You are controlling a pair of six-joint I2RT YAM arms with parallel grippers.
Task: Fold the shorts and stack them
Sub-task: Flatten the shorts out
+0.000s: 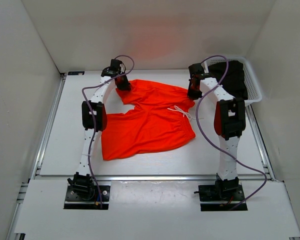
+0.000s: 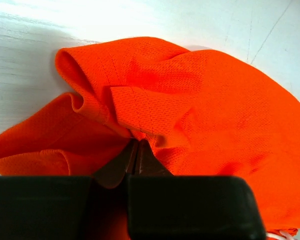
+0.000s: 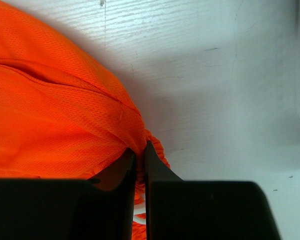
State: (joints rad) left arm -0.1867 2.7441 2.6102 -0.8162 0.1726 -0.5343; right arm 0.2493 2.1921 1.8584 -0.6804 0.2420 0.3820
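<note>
Pinching the shorts [image 1: 150, 125] along their far edge, we have our left gripper [image 2: 137, 146] clamped on a leg hem and our right gripper [image 3: 141, 150] clamped on the waistband. The rest lies on the table [image 1: 70, 140]. A white basket [image 1: 256, 87] near our right arm holds dark cloth [image 1: 233, 77].

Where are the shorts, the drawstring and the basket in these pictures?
shorts [image 1: 150, 131]: top view, middle of the near flat part.
drawstring [image 1: 182, 111]: top view, white cord at the waistband.
basket [image 1: 255, 82]: top view, its right rim.
</note>
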